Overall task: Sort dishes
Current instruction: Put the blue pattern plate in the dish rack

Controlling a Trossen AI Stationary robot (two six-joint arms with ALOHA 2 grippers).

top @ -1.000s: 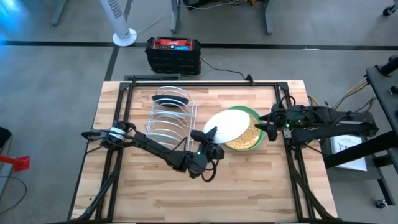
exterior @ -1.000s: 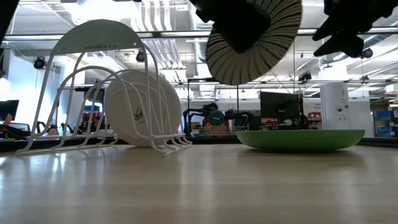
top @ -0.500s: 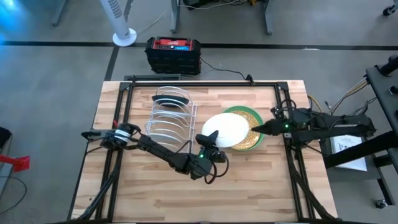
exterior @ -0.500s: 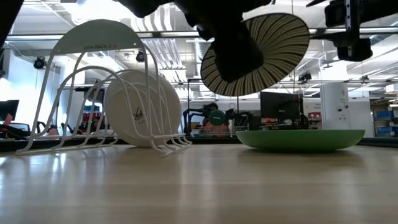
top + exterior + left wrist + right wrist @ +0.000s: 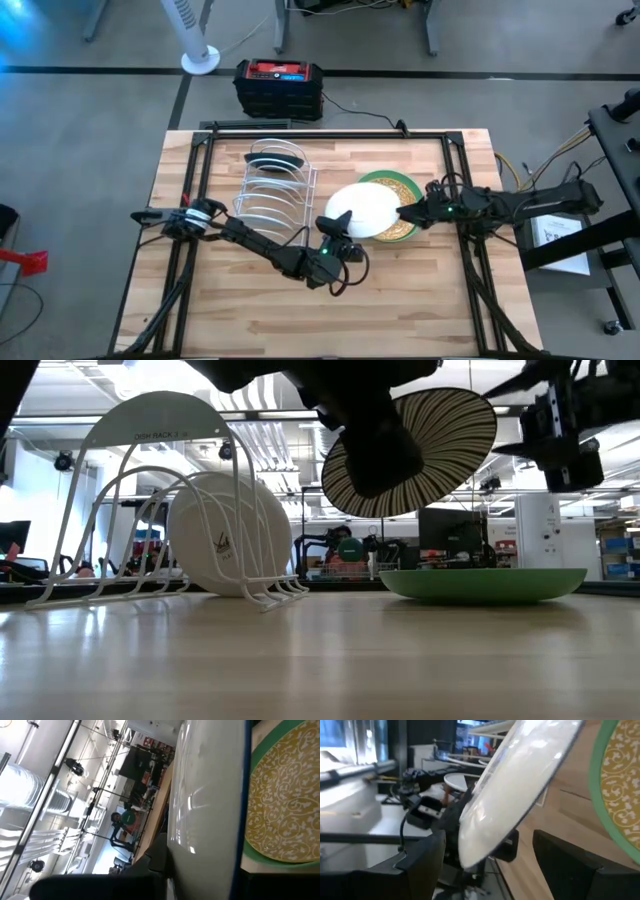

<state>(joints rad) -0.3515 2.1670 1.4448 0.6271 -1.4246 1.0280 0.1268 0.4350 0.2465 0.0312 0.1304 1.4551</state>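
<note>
A white plate point(image 5: 362, 210) with a blue-lined underside point(image 5: 425, 450) hangs tilted in the air, and my left gripper point(image 5: 337, 230) is shut on it. Below it a yellow patterned plate point(image 5: 282, 805) lies in a light green plate point(image 5: 483, 582) on the table. My right gripper point(image 5: 407, 213) is open at the white plate's right edge. In the right wrist view its fingers point(image 5: 422, 865) stand on either side of that edge point(image 5: 470, 847); I cannot tell whether they touch it. A dark plate point(image 5: 277, 157) stands on edge in the white wire rack point(image 5: 272, 192). My left gripper pinches the white plate's rim point(image 5: 343, 222) on its near-left side between the two fingers. The fingers come in about level from the table's left. The plate is lifted clear, tilted, with its white face up, over the stacked plates.
The wire rack point(image 5: 150, 500) stands left of the plates with several free slots. A red and black box point(image 5: 279, 85) and a fan's base point(image 5: 200, 60) are on the floor beyond the far edge. Bare wood lies along the near edge.
My right gripper has gone toward the near edge and the table's left, up to the white plate's right edge, rolling as it went. My left gripper has come down a little and rolled, so the plate now lies flatter than before.
</note>
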